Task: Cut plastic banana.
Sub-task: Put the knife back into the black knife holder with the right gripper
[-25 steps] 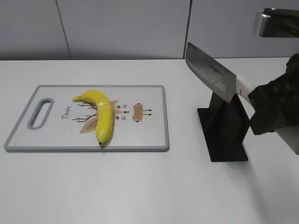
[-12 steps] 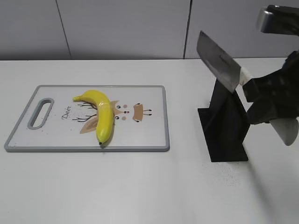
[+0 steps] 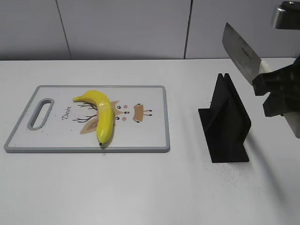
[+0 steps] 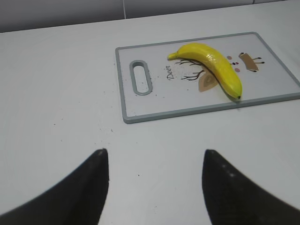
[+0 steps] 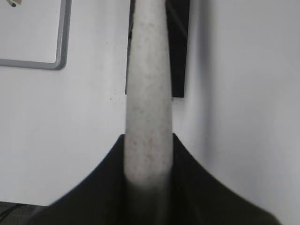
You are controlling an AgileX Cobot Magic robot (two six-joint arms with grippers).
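On cutting board [image 3: 150, 136], table left: plastic banana [image 3: 103, 116], long axis diagonal, stem far-left. Right pincer [image 3: 280, 93] pinching knife [image 3: 241, 52], well right, above stand [image 3: 227, 123]. Left pincer [image 4: 154, 183] spread, nearer.

The plastic banana [image 3: 102, 115] is shiny yellow plastic, smooth with highlights. The cutting board [image 3: 150, 101] looks like matt white plastic with a grey rim. The knife [image 3: 242, 50] has a brushed metal blade and a pale speckled handle. The knife stand [image 3: 227, 122] is matt black, and the tabletop [image 3: 140, 187] is smooth matt white with a few specks.
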